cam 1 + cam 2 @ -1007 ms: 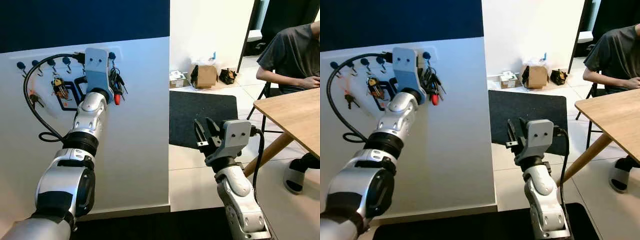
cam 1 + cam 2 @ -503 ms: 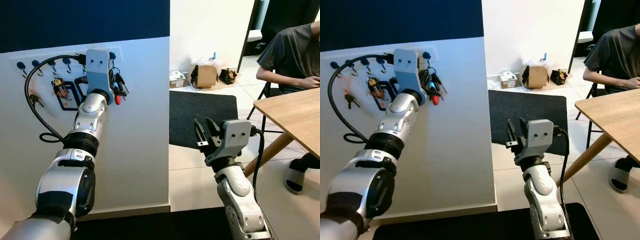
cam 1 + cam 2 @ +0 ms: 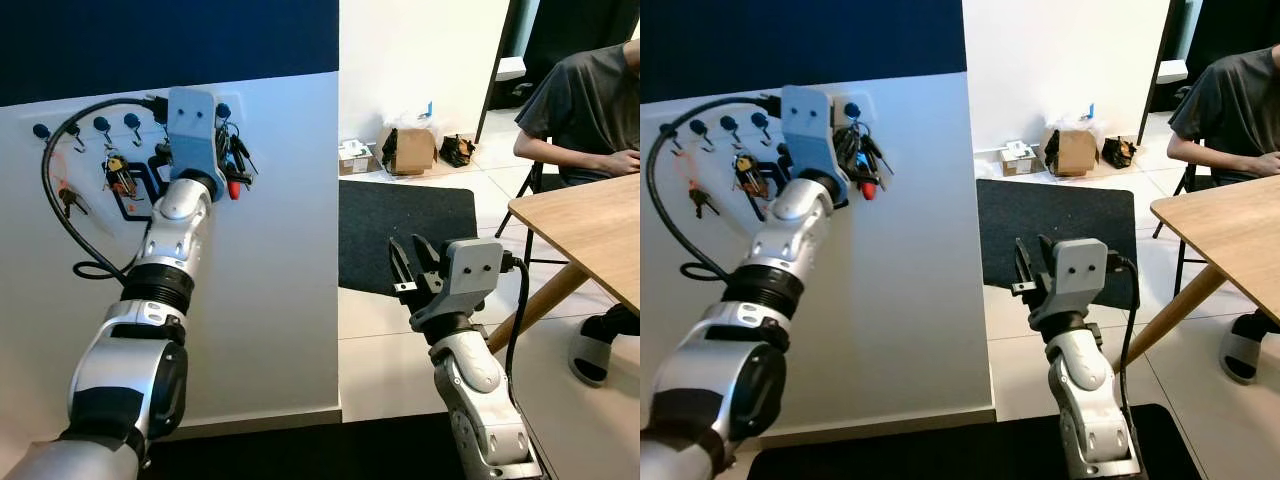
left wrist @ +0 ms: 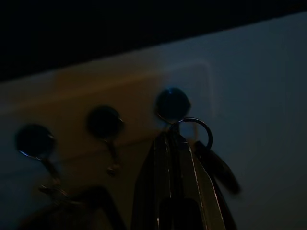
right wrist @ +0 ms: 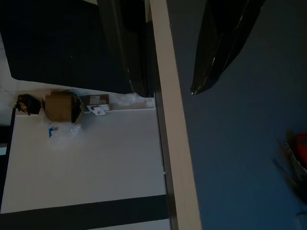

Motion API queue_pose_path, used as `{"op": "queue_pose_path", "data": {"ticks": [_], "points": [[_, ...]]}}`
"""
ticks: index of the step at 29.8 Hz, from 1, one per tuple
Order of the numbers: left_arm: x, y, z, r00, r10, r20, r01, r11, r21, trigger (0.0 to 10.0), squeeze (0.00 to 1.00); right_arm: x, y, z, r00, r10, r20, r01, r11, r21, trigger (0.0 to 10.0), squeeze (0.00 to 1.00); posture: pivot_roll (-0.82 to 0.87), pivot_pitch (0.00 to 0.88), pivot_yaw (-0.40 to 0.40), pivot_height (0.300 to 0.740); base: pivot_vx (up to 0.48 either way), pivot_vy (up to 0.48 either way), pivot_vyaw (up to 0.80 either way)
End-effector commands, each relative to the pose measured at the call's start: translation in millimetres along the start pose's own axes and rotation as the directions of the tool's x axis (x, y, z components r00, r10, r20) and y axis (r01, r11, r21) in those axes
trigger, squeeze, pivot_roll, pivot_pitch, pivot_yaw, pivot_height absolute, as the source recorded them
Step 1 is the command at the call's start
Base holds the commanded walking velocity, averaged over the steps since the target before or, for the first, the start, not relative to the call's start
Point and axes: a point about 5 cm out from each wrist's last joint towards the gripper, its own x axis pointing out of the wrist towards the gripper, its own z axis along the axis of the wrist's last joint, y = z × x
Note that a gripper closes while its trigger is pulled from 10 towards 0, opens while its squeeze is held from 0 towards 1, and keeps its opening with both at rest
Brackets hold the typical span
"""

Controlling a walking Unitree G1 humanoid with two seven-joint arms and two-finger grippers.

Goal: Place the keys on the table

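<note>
A bunch of dark keys with a red tag point(image 3: 233, 168) hangs at the rightmost blue hook point(image 3: 223, 111) on the white wall. My left arm reaches up to it. In the left wrist view my left gripper point(image 4: 175, 142) is shut on the bunch, and the key ring point(image 4: 192, 130) loops just under the hook knob point(image 4: 172, 102). My right gripper point(image 3: 414, 262) is open and holds nothing, low in front of me. The wooden table point(image 3: 590, 225) stands at the right.
More hooks point(image 3: 103, 125) sit along the wall, with another key bunch point(image 3: 119, 178) and a small key point(image 3: 66, 199). A person point(image 3: 585, 95) sits at the table's far side. A black mat point(image 3: 405, 235) and a cardboard box point(image 3: 410, 150) lie on the tiled floor.
My left gripper has risen slightly along the wall and the key bunch has lifted and tilted with it. The right arm has not moved.
</note>
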Motion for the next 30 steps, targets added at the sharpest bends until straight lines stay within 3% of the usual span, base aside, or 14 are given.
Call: {"op": "queue_pose_path", "data": {"ticks": [1, 9, 13, 17, 20, 21, 22, 25, 26, 27, 30], "points": [[-2.0, 12.9, 3.2, 1.0, 0.016, 0.006, -0.017, 0.998, 0.054, 10.0, 0.0, -0.2, 4.0, 0.3, 1.0, 0.011, -0.001, -0.011, 1.0, 0.013, 10.0, 0.0, -0.03, 0.159, 0.12, 0.74, 0.0, 0.0, 0.0], [-9.1, 9.8, 1.4, 1.0, -0.022, 0.01, 0.02, 0.994, 0.108, 10.0, 0.0, 1.1, 4.6, 1.3, 1.0, 0.012, 0.003, -0.012, 1.0, 0.014, 10.0, 0.0, -0.03, 0.159, 0.122, 0.74, 0.0, 0.0, 0.0], [-16.2, 8.2, 2.3, 0.998, -0.062, 0.032, 0.059, 0.994, 0.087, 10.0, 0.0, 0.0, 3.3, 1.4, 1.0, 0.008, 0.002, -0.008, 1.0, 0.011, 10.0, 0.0, -0.04, 0.16, 0.125, 0.74, 0.0, 0.0, 0.0], [-36.2, 6.3, -2.2, 0.992, -0.115, 0.058, 0.114, 0.993, 0.006, 10.0, 0.0, -1.4, 1.2, 1.7, 1.0, -0.001, 0.002, 0.001, 1.0, 0.006, 10.0, 0.0, -0.03, 0.161, 0.13, 0.74, 0.0, 0.0, 0.0], [-46.3, 6.3, -4.2, 0.992, -0.108, 0.069, 0.11, 0.993, -0.032, 10.0, 0.0, -2.0, 0.7, 1.5, 1.0, -0.002, 0.001, 0.002, 1.0, 0.006, 10.0, 0.0, -0.03, 0.16, 0.129, 0.74, 0.0, 0.0, 0.0], [-55.8, 5.9, -4.3, 0.992, -0.095, 0.079, 0.102, 0.992, -0.08, 10.0, 0.0, -2.5, 0.3, 0.9, 1.0, -0.002, -0.001, 0.002, 1.0, 0.005, 10.0, 0.0, -0.02, 0.159, 0.128, 0.74, 0.0, 0.0, 0.0], [-55.8, 5.9, -4.3, 0.992, -0.095, 0.079, 0.102, 0.992, -0.08, 10.0, 0.0, -2.5, 0.3, 0.9, 1.0, -0.002, -0.001, 0.002, 1.0, 0.005, 10.0, 0.0, -0.02, 0.159, 0.128, 0.74, 0.0, 0.0, 0.0], [-80.7, -3.6, -9.7, 0.99, -0.12, 0.067, 0.127, 0.986, -0.111, 10.0, 0.0, -3.5, 0.4, -1.3, 1.0, 0.003, -0.008, -0.003, 1.0, 0.007, 10.0, 0.0, -0.01, 0.154, 0.12, 0.74, 0.0, 0.0, 0.0], [-80.7, -3.6, -9.7, 0.99, -0.12, 0.067, 0.127, 0.986, -0.111, 10.0, 0.0, -3.5, 0.4, -1.3, 1.0, 0.003, -0.008, -0.003, 1.0, 0.007, 10.0, 0.0, -0.01, 0.154, 0.12, 0.74, 0.0, 0.0, 0.0], [-94.2, -13.0, -17.2, 0.988, -0.152, 0.03, 0.154, 0.982, -0.109, 10.0, 0.0, -3.6, 0.5, -2.5, 1.0, 0.007, -0.012, -0.007, 1.0, 0.009, 10.0, 0.0, -0.01, 0.15, 0.115, 0.74, 0.0, 0.0, 0.0], [-101.8, -18.6, -21.4, 0.987, -0.162, 0.006, 0.162, 0.978, -0.133, 10.0, 0.0, -3.6, 0.4, -3.3, 1.0, 0.009, -0.014, -0.009, 1.0, 0.01, 10.0, 0.0, 0.0, 0.146, 0.11, 0.74, 0.0, 0.0, 0.0]]}}
